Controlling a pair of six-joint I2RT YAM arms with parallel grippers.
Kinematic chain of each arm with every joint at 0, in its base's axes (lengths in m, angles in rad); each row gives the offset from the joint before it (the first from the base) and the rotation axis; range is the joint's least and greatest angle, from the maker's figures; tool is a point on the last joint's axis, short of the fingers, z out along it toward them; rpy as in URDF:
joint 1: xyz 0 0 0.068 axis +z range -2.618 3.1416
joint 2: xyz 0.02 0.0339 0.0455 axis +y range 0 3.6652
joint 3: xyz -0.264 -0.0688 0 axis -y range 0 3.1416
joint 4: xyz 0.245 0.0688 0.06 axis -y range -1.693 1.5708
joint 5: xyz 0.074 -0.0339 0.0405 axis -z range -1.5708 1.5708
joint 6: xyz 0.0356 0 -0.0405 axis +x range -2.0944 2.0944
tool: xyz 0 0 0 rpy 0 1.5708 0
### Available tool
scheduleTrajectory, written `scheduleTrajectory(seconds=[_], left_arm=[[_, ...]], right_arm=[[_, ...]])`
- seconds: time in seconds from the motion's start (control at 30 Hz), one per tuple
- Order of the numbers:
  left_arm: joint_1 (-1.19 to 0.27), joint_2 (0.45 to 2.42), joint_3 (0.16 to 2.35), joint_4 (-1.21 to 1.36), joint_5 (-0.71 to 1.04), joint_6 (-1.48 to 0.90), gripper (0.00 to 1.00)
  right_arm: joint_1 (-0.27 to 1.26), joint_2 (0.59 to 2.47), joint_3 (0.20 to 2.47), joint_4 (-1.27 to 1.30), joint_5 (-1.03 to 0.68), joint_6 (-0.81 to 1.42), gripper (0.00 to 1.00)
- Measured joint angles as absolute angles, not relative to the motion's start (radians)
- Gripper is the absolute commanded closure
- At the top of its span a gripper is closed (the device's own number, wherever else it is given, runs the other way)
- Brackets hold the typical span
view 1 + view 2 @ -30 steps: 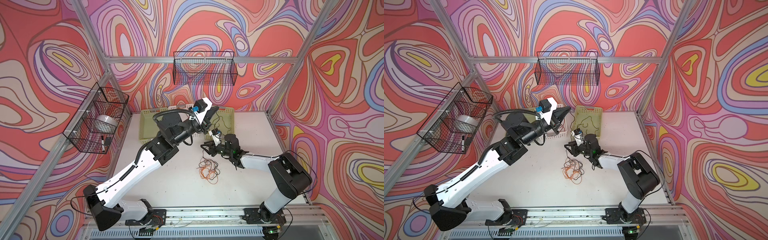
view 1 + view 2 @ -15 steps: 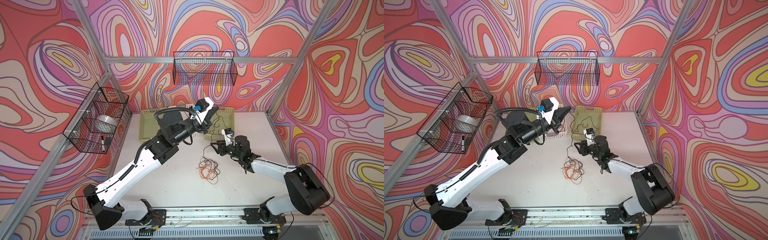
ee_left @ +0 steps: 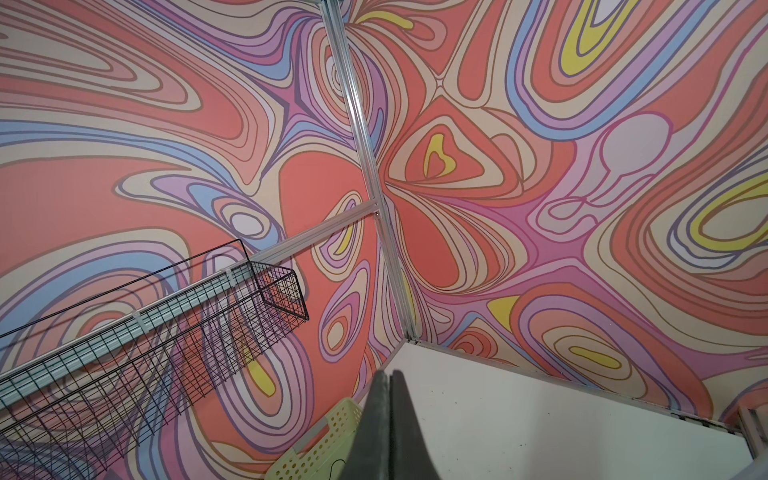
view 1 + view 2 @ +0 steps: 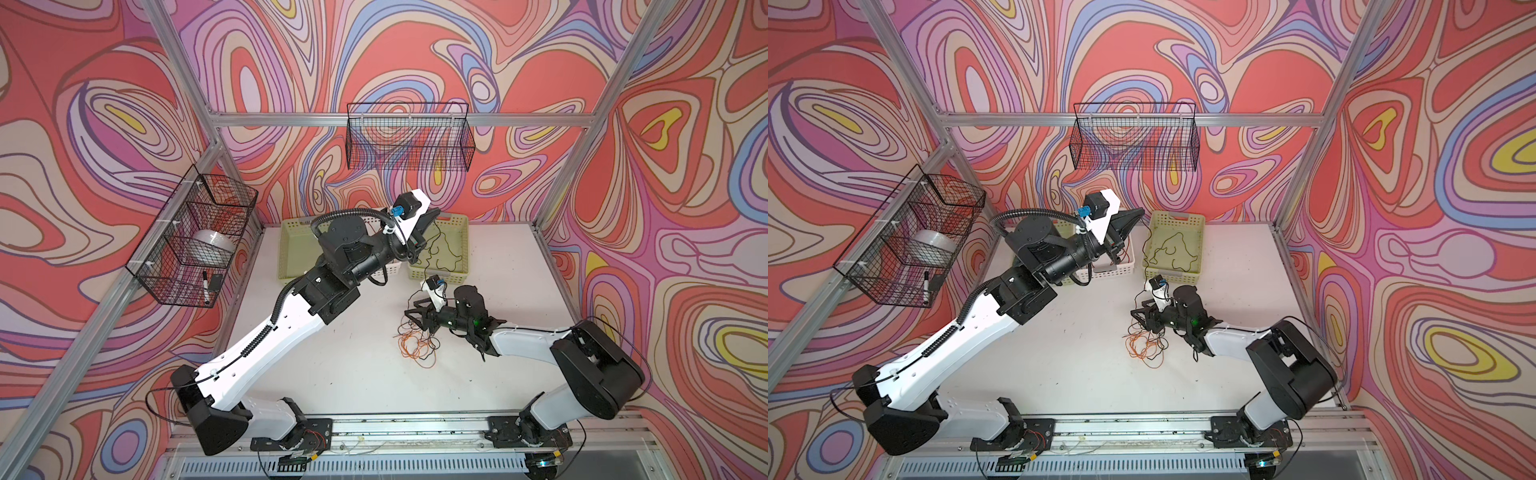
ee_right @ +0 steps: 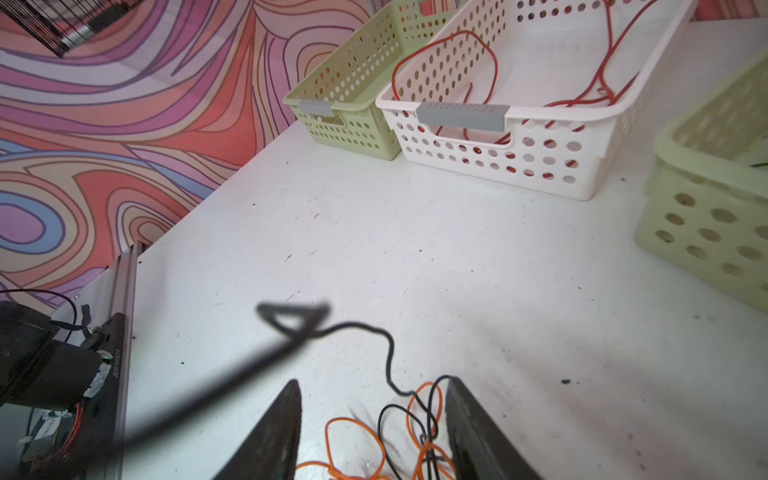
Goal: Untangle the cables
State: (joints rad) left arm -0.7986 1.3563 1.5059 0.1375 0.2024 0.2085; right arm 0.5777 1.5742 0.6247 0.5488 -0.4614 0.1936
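Found left gripper [image 4: 1138, 215] raised over the back of the table [image 5: 415, 249], jaws pressed together on the black cable [image 5: 390, 357] (in wrist view, only pads [image 3: 374, 415] closed flush). Traced that cable down to the tangle [image 4: 1144, 345] on the table, looped with the orange cable [image 5: 353, 419]. Noted right gripper [image 5: 372, 382] low over the tangle, jaws apart, straddling loops of both, gripping nothing. Logged red cable [image 5: 490, 54] lying in white basket [image 5: 561, 110]; dark strand [image 4: 1177, 235] in green basket [image 4: 1173, 274], link to black cable unclear.

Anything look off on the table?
Yes: the black cable, strung up to the shut left pincer, is tangled with the orange cable on the table, below the open right pincer. Nothing looks spilled or damaged.
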Motion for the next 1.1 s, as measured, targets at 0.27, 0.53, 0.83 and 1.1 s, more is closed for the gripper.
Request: scheduleTrajectory(seconds=[0.27, 0.53, 0.83, 1.1], left_arm=[[-0.799, 1.351, 1.505, 0.129, 0.194, 0.208, 1.0], [-0.745, 1.233, 1.351, 0.142, 0.146, 0.178, 1.0], [-0.568, 1.056, 0.967, 0.245, 0.096, 0.035, 1.0], [-0.463, 1.023, 0.659, 0.42, 0.126, -0.099, 0.98]], right_arm=[[0.583, 1.679, 0.733, 0.587, -0.329, 0.208, 0.97], [0.584, 1.535, 0.761, 0.493, -0.284, 0.192, 1.0], [0.582, 1.344, 0.925, 0.314, -0.286, 0.117, 1.0], [0.573, 1.332, 1.003, 0.104, -0.266, 0.041, 1.0]])
